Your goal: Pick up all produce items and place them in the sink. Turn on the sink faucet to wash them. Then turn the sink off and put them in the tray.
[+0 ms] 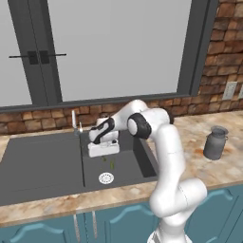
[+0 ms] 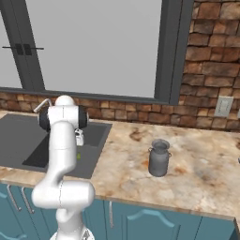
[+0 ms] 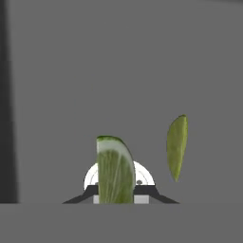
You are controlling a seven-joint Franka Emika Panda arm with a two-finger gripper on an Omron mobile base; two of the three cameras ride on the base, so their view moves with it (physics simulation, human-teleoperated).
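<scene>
Produce pieces sit in the sink (image 1: 57,163) basin: one green stalk (image 3: 114,171) lies beneath the gripper (image 3: 116,197), near the white drain (image 1: 106,178). The second green piece (image 3: 176,146) lies just beside it. The faucet (image 1: 74,122) stands behind the basin.

A rendered home kitchen is shown. A marbled stone counter (image 2: 197,168) is set over teal cabinet doors (image 1: 118,223), with a dark grey sink (image 1: 42,163) and slim faucet (image 1: 74,121) let into it. A red brick wall (image 2: 206,70), large window (image 1: 118,47), wall outlet (image 2: 224,107) and metal milk jug (image 2: 159,158) are seen.
</scene>
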